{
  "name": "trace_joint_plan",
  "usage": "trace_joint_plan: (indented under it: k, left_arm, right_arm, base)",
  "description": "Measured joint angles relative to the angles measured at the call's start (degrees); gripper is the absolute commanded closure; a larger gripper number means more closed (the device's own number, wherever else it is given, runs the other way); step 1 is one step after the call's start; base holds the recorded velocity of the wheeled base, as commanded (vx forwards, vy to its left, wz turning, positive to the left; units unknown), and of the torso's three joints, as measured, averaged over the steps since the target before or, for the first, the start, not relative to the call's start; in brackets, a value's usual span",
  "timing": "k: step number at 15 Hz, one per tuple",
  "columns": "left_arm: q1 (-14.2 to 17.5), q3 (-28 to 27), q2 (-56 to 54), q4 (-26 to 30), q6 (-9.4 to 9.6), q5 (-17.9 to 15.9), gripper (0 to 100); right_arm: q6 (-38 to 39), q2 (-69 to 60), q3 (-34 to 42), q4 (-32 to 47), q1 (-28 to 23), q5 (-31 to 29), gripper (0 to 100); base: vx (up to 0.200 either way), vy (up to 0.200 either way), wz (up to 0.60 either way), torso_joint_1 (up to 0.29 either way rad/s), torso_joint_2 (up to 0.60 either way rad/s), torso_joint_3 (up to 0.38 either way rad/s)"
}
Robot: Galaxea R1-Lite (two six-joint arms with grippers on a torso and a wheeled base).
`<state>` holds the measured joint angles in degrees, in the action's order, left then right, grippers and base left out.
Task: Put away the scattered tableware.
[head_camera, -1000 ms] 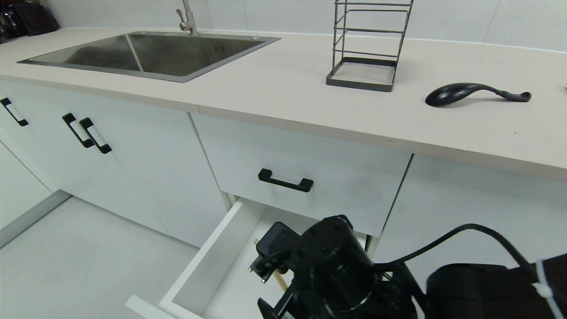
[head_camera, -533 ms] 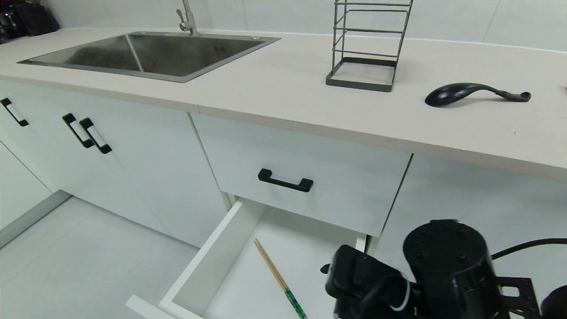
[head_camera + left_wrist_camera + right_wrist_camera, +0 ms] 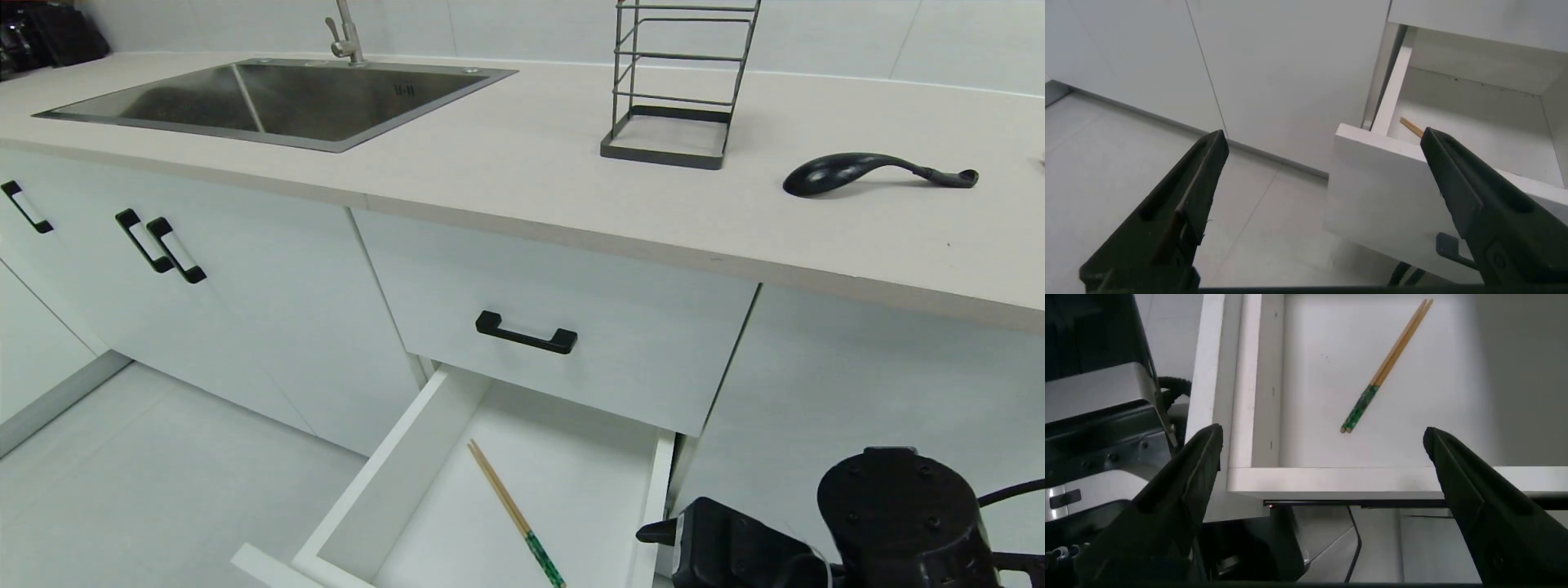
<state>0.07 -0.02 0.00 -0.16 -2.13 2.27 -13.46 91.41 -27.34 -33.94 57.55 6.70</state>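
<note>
A pair of wooden chopsticks [image 3: 512, 508] with green ends lies on the floor of the open lower drawer [image 3: 392, 457]. In the right wrist view my right gripper [image 3: 1320, 433] hangs open and empty above the drawer's right side wall, with the chopsticks [image 3: 1384, 369] beyond it. My right arm [image 3: 898, 514] is low, to the right of the drawer. A black spoon [image 3: 849, 170] lies on the counter at the right. My left gripper [image 3: 1323, 135] is open and empty well above the floor, in front of the drawer [image 3: 1429, 188], where a chopstick tip [image 3: 1409, 125] shows.
A dark wire rack [image 3: 678, 90] stands on the counter behind the drawers. The steel sink [image 3: 269, 135] is at the left. A shut upper drawer with a black handle [image 3: 526, 333] sits right above the open one. Cabinet doors [image 3: 163, 245] line the left.
My right arm has drawn back from over the open drawer, to the right. The chopsticks now lie uncovered in the drawer.
</note>
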Motion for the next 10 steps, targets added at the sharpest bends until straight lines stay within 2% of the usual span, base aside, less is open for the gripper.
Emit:
trace_joint_plan:
  k: [10]
  left_arm:
    - [0.0,0.02,0.0,0.02,0.02,0.0,0]
  right_arm:
    - [-1.04,6.44,-0.6,-6.57,1.6,0.05,0]
  base:
    - [0.0,0.0,0.0,0.0,0.0,0.0]
